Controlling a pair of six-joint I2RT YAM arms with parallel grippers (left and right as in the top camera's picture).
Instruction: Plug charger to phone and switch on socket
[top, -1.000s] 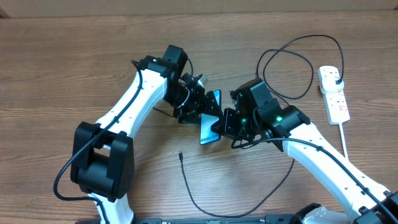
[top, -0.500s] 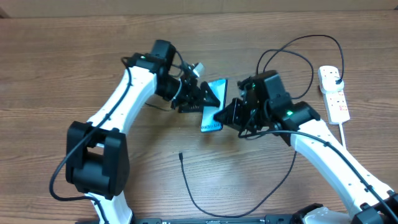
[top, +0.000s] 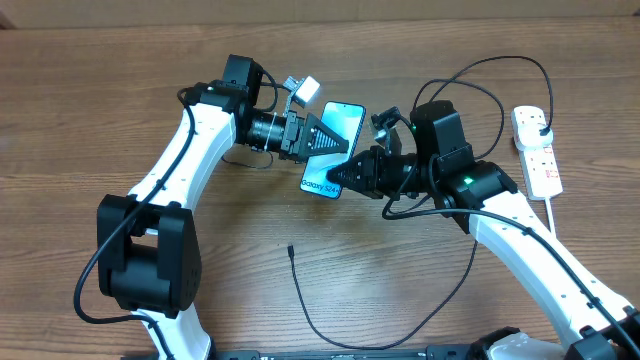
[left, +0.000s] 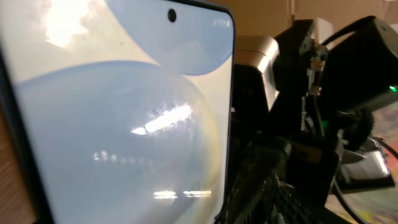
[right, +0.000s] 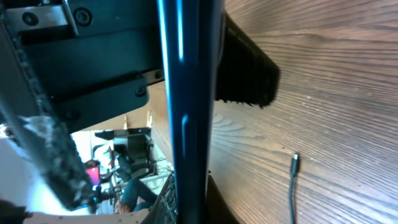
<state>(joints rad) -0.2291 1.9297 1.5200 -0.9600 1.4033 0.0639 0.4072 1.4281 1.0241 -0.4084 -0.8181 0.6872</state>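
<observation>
Wooden tabletop (top: 100, 80); left gripper (top: 340, 145) hides phone's (top: 347, 118) middle (right gripper (top: 345, 178) pinches it).

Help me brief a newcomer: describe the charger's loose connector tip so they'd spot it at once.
Find the phone held up over the middle of the table, then look just below it in the overhead view. On bare wood lies the connector tip, a small black stub ending the thin black cable, touching nothing else.
</observation>
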